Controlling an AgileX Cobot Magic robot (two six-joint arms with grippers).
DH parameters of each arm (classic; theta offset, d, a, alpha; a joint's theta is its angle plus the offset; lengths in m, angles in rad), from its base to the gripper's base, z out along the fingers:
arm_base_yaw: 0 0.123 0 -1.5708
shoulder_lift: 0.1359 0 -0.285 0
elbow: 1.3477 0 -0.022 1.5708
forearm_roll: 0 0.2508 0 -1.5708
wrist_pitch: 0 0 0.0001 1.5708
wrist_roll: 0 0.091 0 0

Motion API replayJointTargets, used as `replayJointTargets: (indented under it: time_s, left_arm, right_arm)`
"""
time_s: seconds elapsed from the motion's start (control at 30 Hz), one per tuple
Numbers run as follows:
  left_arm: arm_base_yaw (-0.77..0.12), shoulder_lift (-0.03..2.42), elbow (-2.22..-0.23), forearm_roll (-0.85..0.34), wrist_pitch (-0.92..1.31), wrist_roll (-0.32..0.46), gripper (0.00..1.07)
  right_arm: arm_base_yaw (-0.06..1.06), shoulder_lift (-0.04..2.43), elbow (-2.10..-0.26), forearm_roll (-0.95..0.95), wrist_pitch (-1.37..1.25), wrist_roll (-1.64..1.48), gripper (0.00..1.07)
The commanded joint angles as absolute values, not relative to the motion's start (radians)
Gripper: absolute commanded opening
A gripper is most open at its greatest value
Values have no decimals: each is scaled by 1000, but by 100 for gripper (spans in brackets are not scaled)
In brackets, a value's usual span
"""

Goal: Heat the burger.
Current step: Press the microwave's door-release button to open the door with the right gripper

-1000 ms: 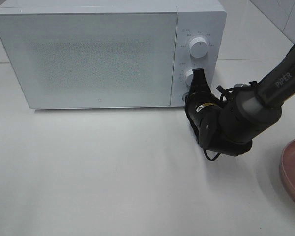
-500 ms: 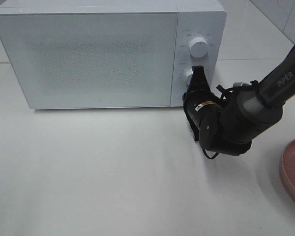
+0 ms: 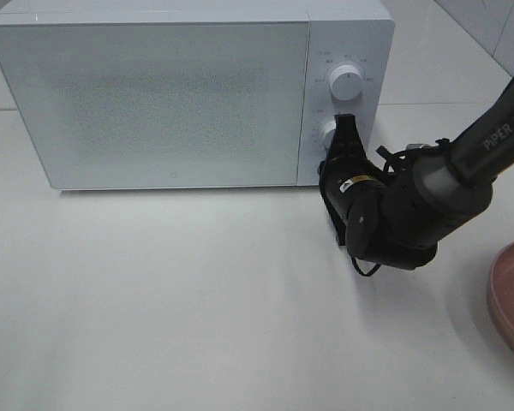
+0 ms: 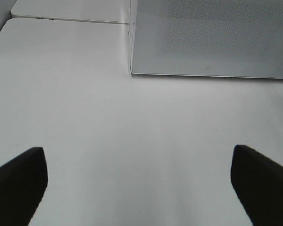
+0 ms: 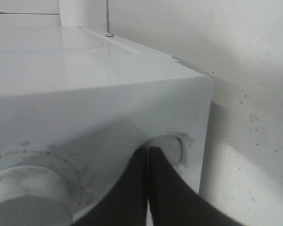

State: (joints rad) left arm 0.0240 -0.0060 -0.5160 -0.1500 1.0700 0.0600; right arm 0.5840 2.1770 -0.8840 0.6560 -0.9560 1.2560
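Note:
The burger is out of view. The white microwave stands at the back of the table with its door closed. My right gripper is shut and empty, with its tip against the control panel beside the lower knob. In the right wrist view the shut gripper rests at a round button near the panel's corner, next to a dial. My left gripper is open and empty over bare table in front of the microwave. It is outside the exterior high view.
A pink plate lies at the right edge of the table, empty as far as it shows. The upper knob sits above the gripper tip. The right arm reaches in from the right.
My right gripper has edged slightly up and toward the control panel. The microwave door stays closed.

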Motion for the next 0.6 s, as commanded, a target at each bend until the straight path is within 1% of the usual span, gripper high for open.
replayJointTargets:
  time_s: [0.03, 0.17, 0.33, 0.4, 0.6]
  left_arm:
    - [25, -23, -516, -153, 1072, 54, 98]
    - [25, -23, -516, -153, 1072, 54, 98]
    - [25, -23, -516, -153, 1072, 54, 98]
    - [25, -23, -516, -153, 1072, 54, 98]
    - [25, -23, -516, -153, 1072, 54, 98]
  right_arm:
    - [573, 2166, -941, 636, -1064, 1245, 0]
    - [573, 2175, -966, 635, -1066, 1238, 0]
    - [573, 2195, -999, 677, -1102, 1210, 0]
    - [572, 2216, -1036, 714, -1141, 1178, 0]
    - [549, 2233, -1108, 712, -1189, 1130, 0]
